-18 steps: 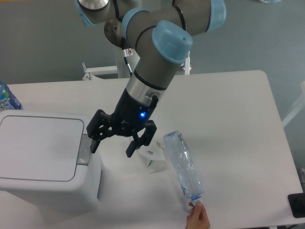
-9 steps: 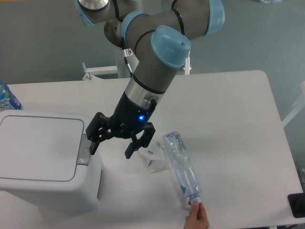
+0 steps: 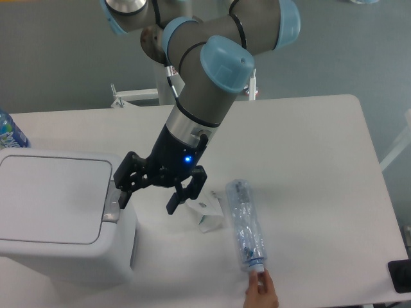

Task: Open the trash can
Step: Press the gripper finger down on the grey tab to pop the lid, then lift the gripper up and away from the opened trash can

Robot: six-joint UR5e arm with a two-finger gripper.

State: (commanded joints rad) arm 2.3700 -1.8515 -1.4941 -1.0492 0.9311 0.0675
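The trash can (image 3: 54,218) is a large boxy white bin at the left of the table, its flat lid down. A grey push-button tab (image 3: 113,206) sits on its right rim. My gripper (image 3: 149,200) hangs just right of the bin, open and empty. Its left finger (image 3: 123,196) is right over the tab; I cannot tell if it touches. Its right finger (image 3: 174,203) hangs above the table.
A clear plastic bottle (image 3: 243,222) lies on the table right of the gripper, a person's hand (image 3: 261,294) at its cap. A small white object (image 3: 207,213) lies between gripper and bottle. A blue-labelled bottle (image 3: 9,132) stands at the far left. A dark object (image 3: 401,276) is at the right edge.
The gripper has shifted slightly left and down toward the tab. The hand has turned and moved the clear bottle a little.
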